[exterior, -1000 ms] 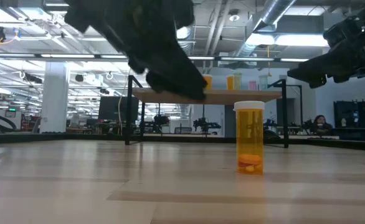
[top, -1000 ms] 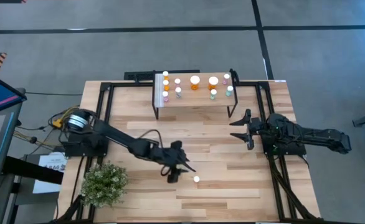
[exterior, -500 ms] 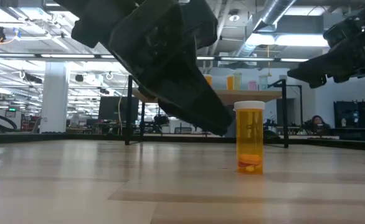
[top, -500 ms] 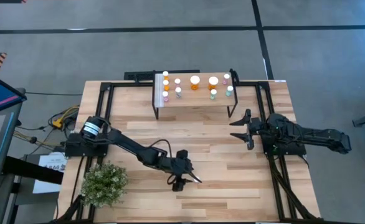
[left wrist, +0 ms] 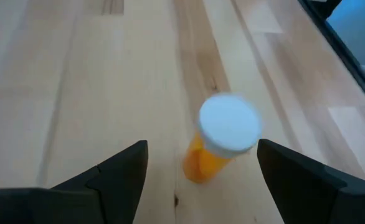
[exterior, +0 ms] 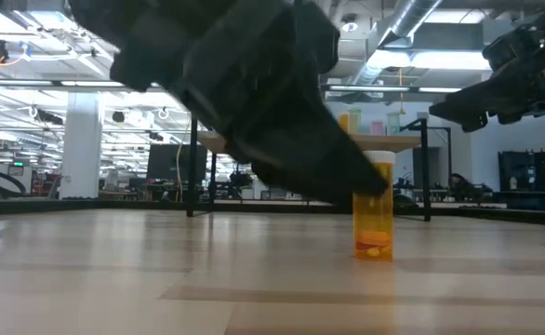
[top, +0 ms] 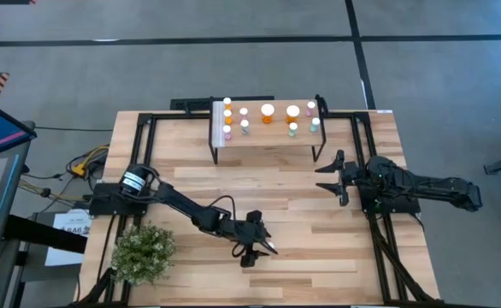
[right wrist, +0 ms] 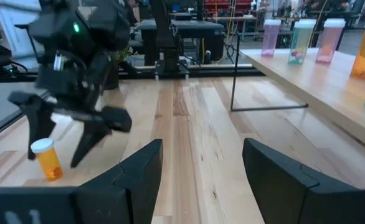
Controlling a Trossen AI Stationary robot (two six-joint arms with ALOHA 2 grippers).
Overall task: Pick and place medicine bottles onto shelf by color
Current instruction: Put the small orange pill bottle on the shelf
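The left gripper (top: 263, 248) hung low over the front part of the table (top: 336, 257) with its jaws spread wide, and an orange medicine bottle (left wrist: 218, 144) with a white cap (left wrist: 230, 122) stood upright on the wood in the gap between them. Neither of the fingers (left wrist: 117, 177) touched the bottle; it stood nearer one finger than the other, with bare wood showing on both sides. In the low view the dark bulk of that gripper (exterior: 282, 140) crossed in front of the bottle's upper part (exterior: 375, 228), while its base with a few pills stayed visible on the tabletop.

The right gripper (top: 334, 175) waited well apart, off to the right side of the table, its jaws parted and empty, facing toward the left arm. Beyond its jaws stood the shelf (top: 268, 135), carrying the other medicine bottles (top: 268, 113), orange, pink and pale green, grouped on the plank top.
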